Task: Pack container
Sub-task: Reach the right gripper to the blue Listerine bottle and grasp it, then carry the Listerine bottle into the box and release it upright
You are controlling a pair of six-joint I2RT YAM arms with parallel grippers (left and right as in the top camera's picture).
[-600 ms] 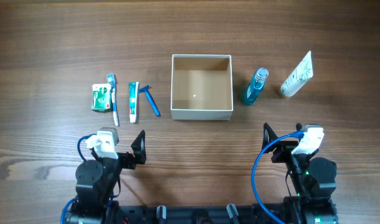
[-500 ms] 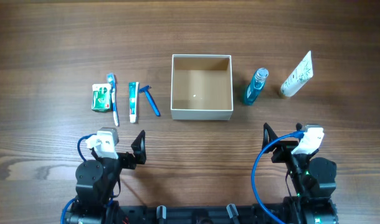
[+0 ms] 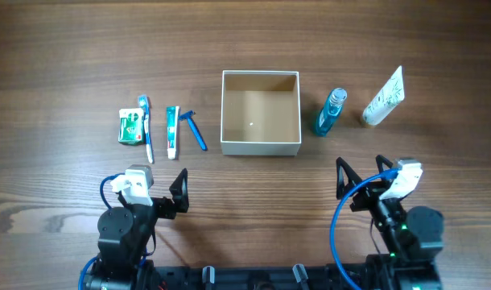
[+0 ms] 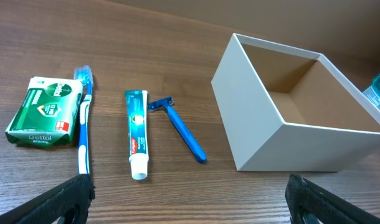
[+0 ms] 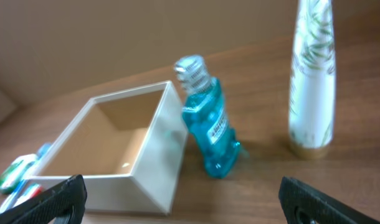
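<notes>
Container [image 3: 260, 147] sits on the wooden table [image 3: 68, 48], mouth facing straight up, tan floor bare and white walls standing upright. It is close to square, so no side reads as a long axis; seen from overhead its walls run square to the table's grain.

From the left gripper [image 4: 187, 190] it lies ahead and off to the right. That gripper's fingers are spread wide and grasp nothing. Straight ahead of it are a blue razor [image 4: 180, 129], a toothpaste tube [image 4: 137, 134] and a toothbrush [image 4: 84, 121]. A green soap packet [image 4: 43, 112] lies farthest to the left.

From the right gripper [image 5: 182, 190] the container lies ahead and to the left. This gripper is also wide apart and empty. A blue mouthwash bottle [image 5: 209, 121] stands just beside the container's right wall. A white tube [image 5: 311, 81] stands ahead to the right, cap end down.
</notes>
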